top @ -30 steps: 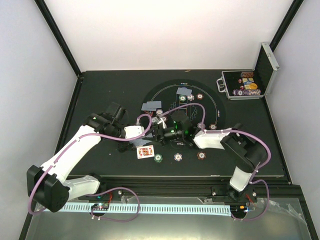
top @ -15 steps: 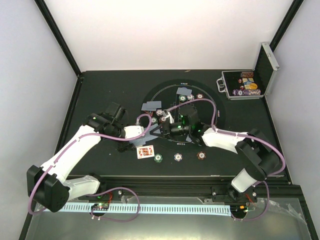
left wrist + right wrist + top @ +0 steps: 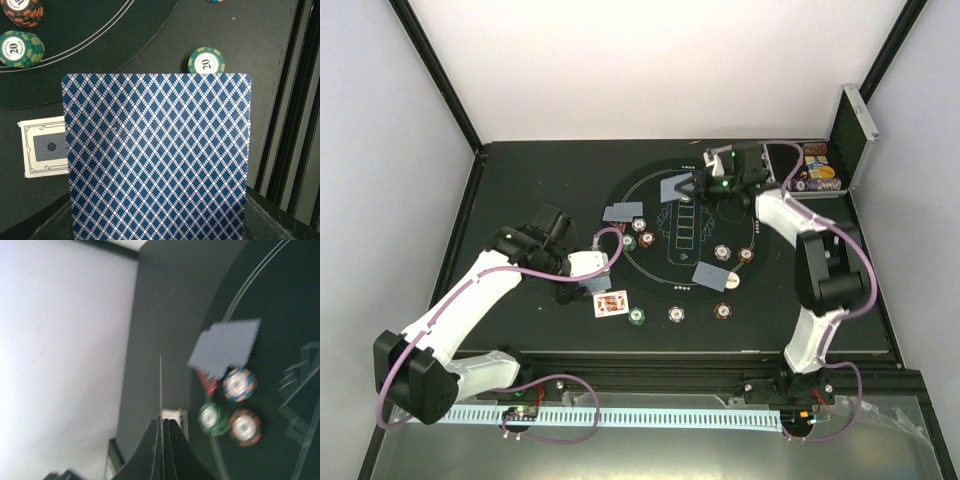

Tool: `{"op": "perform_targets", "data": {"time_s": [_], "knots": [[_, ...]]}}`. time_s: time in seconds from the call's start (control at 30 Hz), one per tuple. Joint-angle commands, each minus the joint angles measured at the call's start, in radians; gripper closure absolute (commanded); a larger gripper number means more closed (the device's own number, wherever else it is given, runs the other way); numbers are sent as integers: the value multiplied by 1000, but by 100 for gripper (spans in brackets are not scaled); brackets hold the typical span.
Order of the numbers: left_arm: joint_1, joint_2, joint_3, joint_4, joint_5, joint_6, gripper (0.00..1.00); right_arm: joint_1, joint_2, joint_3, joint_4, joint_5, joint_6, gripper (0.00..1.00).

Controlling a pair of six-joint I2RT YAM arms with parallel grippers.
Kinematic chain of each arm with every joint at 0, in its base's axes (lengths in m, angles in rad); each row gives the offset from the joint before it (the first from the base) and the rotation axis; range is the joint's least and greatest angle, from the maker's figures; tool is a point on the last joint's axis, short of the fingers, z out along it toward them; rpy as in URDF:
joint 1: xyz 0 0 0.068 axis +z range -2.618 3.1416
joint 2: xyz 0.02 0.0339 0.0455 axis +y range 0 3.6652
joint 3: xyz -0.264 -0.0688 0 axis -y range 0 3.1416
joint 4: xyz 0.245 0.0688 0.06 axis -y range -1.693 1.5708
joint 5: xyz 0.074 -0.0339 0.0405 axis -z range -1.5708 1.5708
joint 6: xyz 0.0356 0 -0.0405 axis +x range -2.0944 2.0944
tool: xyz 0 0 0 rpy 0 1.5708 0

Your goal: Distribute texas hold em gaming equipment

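Observation:
My left gripper (image 3: 588, 264) is shut on blue-backed playing cards (image 3: 155, 155) that fill the left wrist view and hide its fingers. My right gripper (image 3: 716, 165) is at the far edge of the round mat (image 3: 760, 225), shut on one card seen edge-on (image 3: 160, 385). Cards lie face down at the mat's left (image 3: 623, 212), far side (image 3: 680, 183) and near right (image 3: 712, 274). A face-up card (image 3: 610, 303) lies near the left gripper. Chips sit along the mat's near edge (image 3: 638, 317) and near its left side (image 3: 646, 240). A red triangle (image 3: 207, 380) peeks from under a card (image 3: 226, 347).
An open silver-edged case (image 3: 810, 170) with coloured chips stands at the far right, close to the right arm. Black rails (image 3: 295, 125) run along the table's near edge. White walls enclose the table. Green (image 3: 206, 60) and brown (image 3: 22, 12) chips show in the left wrist view.
My right arm has swung from the middle of the mat, beside the left gripper, to the mat's far side near the case, carrying a card. The left arm has stayed put.

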Motion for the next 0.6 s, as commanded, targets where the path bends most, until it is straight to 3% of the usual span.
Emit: {"op": "perform_targets", "data": {"time_s": [0.0, 0.17, 0.37, 0.57], "knots": [[3, -9, 28, 6, 17, 6, 98, -89, 218, 258, -238, 45, -152, 99], [3, -2, 36, 2, 13, 3, 98, -144, 488, 548, -319, 90, -134, 99], [3, 11, 46, 1, 21, -8, 98, -151, 651, 749, -359, 124, -96, 98], [3, 12, 44, 3, 17, -2, 98, -154, 641, 762, -416, 181, -125, 77]]}}
